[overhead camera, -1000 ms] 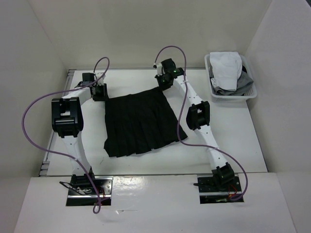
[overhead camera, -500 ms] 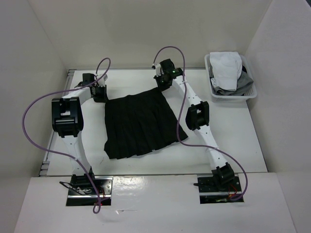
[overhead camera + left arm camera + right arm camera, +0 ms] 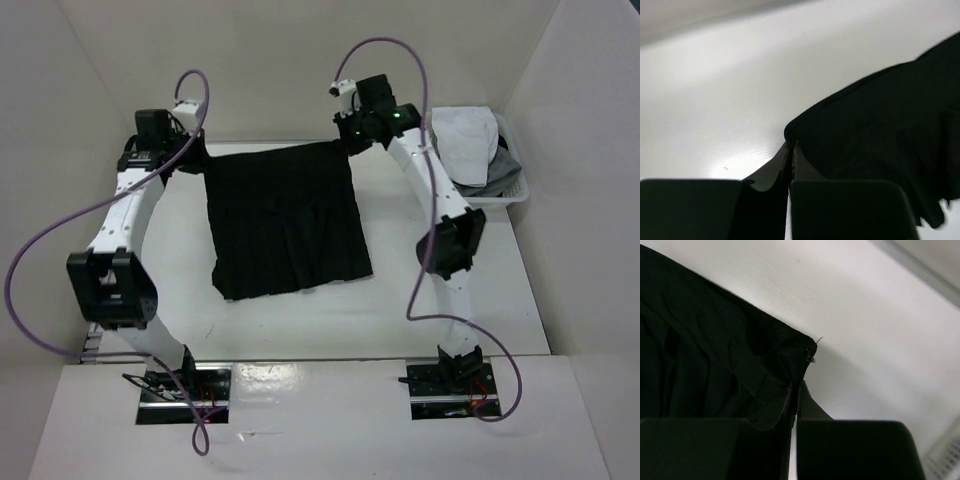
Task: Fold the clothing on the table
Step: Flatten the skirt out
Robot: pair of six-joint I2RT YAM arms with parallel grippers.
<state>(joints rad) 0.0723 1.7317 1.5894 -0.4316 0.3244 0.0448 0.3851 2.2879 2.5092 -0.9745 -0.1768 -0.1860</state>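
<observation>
The clothing, a black pleated skirt, hangs lifted by its waistband above the white table, its hem trailing on the tabletop. My left gripper is shut on the waistband's left corner, and the skirt's fabric spreads to the right in the left wrist view. My right gripper is shut on the waistband's right corner, next to a small zip pull. The black cloth fills the left of the right wrist view.
A white plastic basket with white and grey garments stands at the back right, close behind the right arm's forearm. Walls enclose the table at the back and both sides. A metal rail runs along the left edge.
The left gripper closed on the waistband's corner. Both arms then rose and moved toward the back, lifting the waistband off the table and stretching the skirt out.
</observation>
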